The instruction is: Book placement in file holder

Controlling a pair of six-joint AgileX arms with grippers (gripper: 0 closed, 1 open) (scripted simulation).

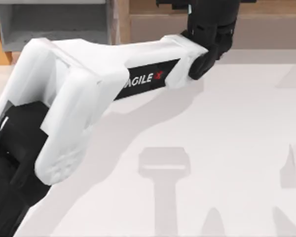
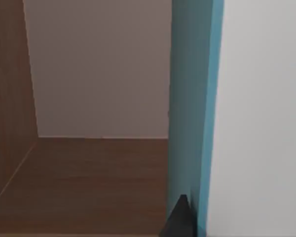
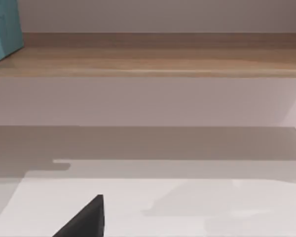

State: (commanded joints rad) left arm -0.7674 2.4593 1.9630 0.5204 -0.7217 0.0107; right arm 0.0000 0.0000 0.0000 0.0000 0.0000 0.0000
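even, bright rendered light from above. soft-edged grey shadows are cast on the white table, under the left arm and near the front edge. a broad shadow band is seen below the wooden shelf. no glare; slight softness throughout.

A pale white bench is seen across most of the top view, with soft grey shadows laid on it. At the upper right of the frame, a long brown wooden shelf is set along the far edge. A plain light wall is seen behind it.
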